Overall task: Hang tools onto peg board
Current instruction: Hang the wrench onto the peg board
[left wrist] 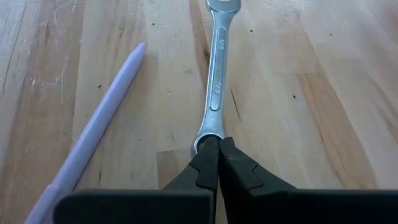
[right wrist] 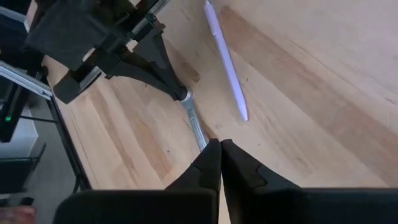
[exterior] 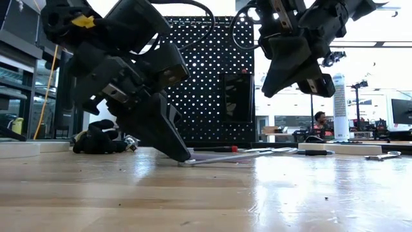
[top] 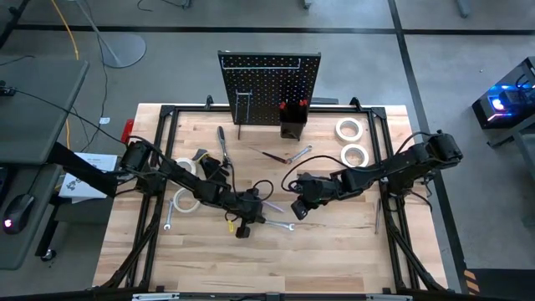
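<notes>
Grey concrete floor (top: 351,75) all round a light wooden worktop (top: 334,259) edged with a black metal frame (top: 165,109). Crossed by dark lines along the far side and down the right. At the far left, a grey desk (top: 38,109) with a computer mouse (top: 15,209) glowing red, a yellow cable (top: 75,29) and black cables trailing over the floor. Near the desk, a round grey stand base (top: 124,50). At the right edge, a device lit blue (top: 504,102). Beyond the worktop in the low view, a bright room with pale overhead light, a seated person (exterior: 320,120) far off, and cluttered benches (exterior: 376,129).
</notes>
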Controlling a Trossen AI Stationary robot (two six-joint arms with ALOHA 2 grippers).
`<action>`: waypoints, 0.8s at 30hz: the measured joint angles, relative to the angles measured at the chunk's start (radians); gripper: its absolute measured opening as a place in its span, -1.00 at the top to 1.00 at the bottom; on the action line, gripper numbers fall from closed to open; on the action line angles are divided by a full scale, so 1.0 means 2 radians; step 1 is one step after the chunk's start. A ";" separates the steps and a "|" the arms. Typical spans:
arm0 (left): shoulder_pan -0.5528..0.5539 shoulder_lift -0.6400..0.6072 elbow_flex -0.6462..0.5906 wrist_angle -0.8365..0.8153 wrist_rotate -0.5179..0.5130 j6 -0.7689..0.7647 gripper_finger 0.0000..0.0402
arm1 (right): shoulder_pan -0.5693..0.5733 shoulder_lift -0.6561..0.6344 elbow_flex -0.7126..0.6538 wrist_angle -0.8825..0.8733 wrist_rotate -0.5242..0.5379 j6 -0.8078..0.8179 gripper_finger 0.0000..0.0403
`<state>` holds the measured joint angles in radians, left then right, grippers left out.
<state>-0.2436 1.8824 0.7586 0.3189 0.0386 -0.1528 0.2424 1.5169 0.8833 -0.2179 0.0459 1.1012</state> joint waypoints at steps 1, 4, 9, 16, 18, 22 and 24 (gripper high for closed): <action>0.000 0.001 0.000 0.000 -0.001 0.000 1.00 | 0.000 0.000 0.000 0.000 -0.005 0.000 0.94; 0.000 0.002 0.000 0.000 -0.003 -0.001 1.00 | 0.000 0.002 0.000 0.001 -0.027 0.002 0.75; 0.000 0.002 -0.001 0.004 -0.008 -0.001 1.00 | -0.014 0.038 0.000 0.013 -0.111 0.053 0.20; 0.000 0.003 -0.002 0.006 -0.012 -0.001 1.00 | -0.045 0.137 0.000 0.137 -0.241 0.076 -0.27; 0.000 0.003 -0.002 0.009 -0.012 -0.001 1.00 | -0.053 0.155 0.000 0.138 -0.244 0.073 -0.29; 0.000 0.004 -0.002 0.006 -0.016 -0.001 1.00 | -0.058 0.175 0.002 0.135 -0.267 0.045 -0.29; 0.000 0.004 -0.002 0.008 -0.020 -0.002 1.00 | -0.058 0.178 0.002 0.138 -0.269 0.038 -0.29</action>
<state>-0.2432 1.8900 0.7547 0.3339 -0.0007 -0.1563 0.1257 1.8726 0.8871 0.0576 -0.4916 1.1770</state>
